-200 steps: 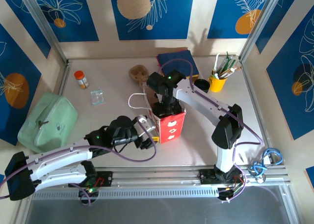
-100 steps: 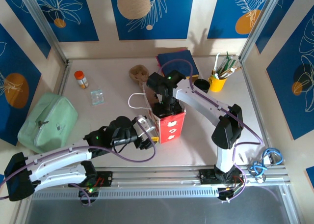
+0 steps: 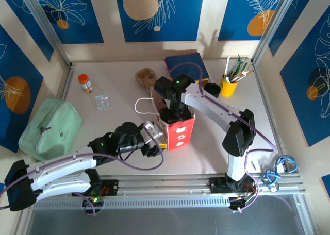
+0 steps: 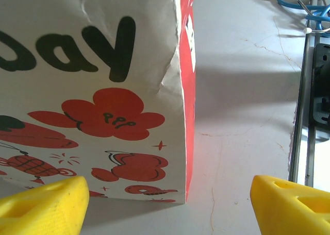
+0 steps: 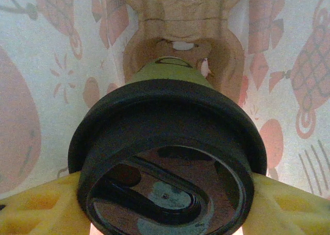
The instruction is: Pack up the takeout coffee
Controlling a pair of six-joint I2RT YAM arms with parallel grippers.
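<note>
The takeout coffee, a green cup (image 5: 165, 72) capped with a black lid (image 5: 167, 163), hangs inside the red-and-white paper bag (image 3: 179, 132). My right gripper (image 5: 165, 206) is shut on it, its yellow fingers (image 5: 36, 209) pressing the lid's rim on both sides. Below the cup, at the bag's bottom, lies a brown moulded carrier (image 5: 180, 18). From above, the right gripper (image 3: 172, 111) reaches down into the bag's mouth. My left gripper (image 4: 165, 209) stands open at the bag's near corner (image 4: 183, 142), its fingers (image 4: 41, 204) touching nothing.
A yellow cup of utensils (image 3: 228, 83) and an open black cup (image 3: 212, 89) stand at the back right, next to a blue cloth (image 3: 186, 65). A brown carrier (image 3: 146, 78), an orange-capped bottle (image 3: 85, 83), a small packet (image 3: 102, 101) and a green pouch (image 3: 50, 128) lie to the left.
</note>
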